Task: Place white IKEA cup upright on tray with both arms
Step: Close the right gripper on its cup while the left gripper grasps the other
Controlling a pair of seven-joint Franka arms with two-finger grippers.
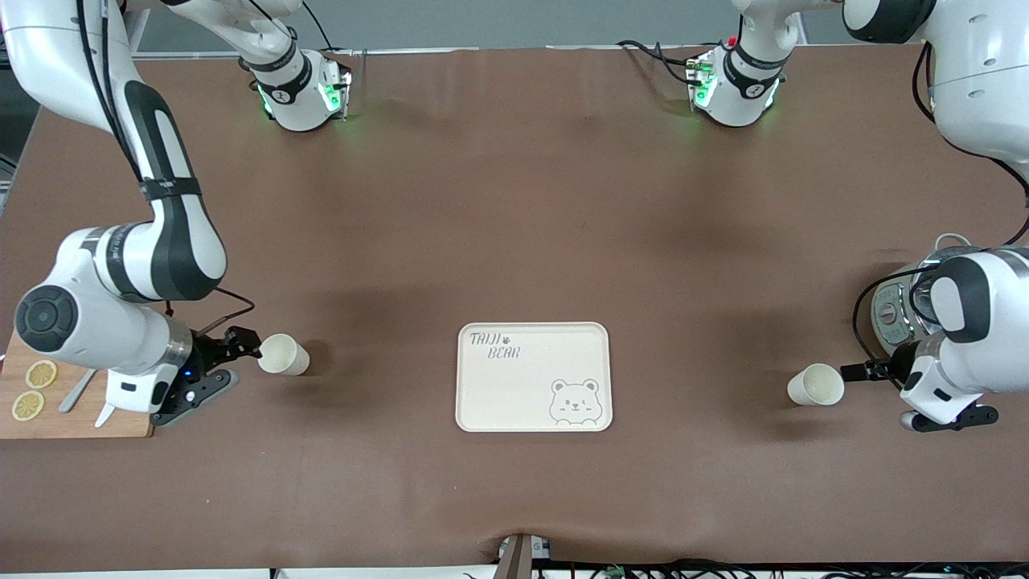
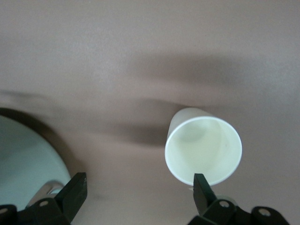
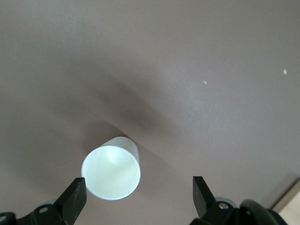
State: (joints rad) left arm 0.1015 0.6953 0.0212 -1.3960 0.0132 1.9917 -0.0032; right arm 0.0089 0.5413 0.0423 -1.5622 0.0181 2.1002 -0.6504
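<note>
A: Status?

B: Both jaws released. Left gripper [image 1: 854, 371] beside its cup [image 1: 815, 384], right gripper [image 1: 245, 344] beside the other cup [image 1: 284, 355]. Tray [image 1: 534, 377] between, well apart.

A: Tip?

B: Centre each rim before clamping.

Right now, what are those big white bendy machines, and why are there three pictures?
They are two robot arms at a brown table. One picture looks down from a high camera facing them. The other two come from small cameras on each arm's wrist.

In the middle lies a cream tray with a bear face drawn on it. Two white cups stand upright, one toward each end of the table.

The right gripper is open beside one cup. The left gripper is open beside the other cup. Neither is holding anything yet.

Also there: a wooden cutting board with lemon slices, and a metal cooker.
</note>
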